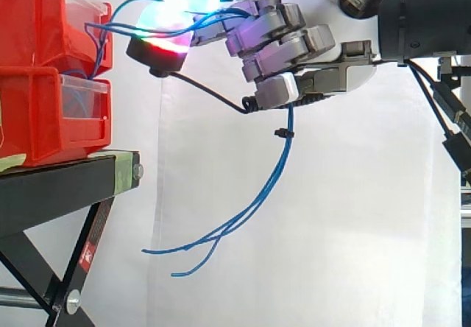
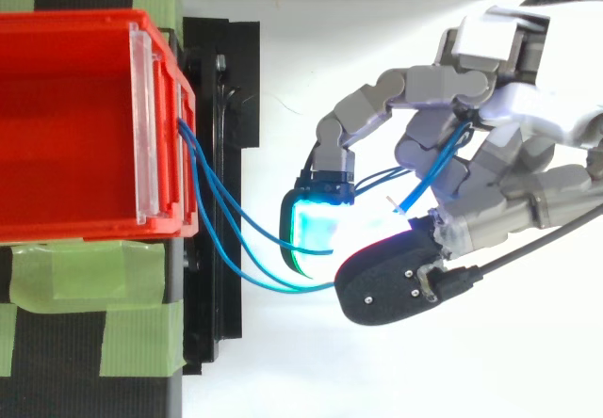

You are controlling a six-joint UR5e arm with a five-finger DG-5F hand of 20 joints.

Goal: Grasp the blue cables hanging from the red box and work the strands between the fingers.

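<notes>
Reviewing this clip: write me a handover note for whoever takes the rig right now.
Hand: shut on the blue cables, fingers curled round the strands.
Cables: run from the front of the red bins on the black stand across to the hand; the free ends hang below it, touching nothing.
Done: grasp made.
Left: work the strands between the fingers.

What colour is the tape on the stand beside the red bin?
Light green. The tape shows best in the top view.
</notes>
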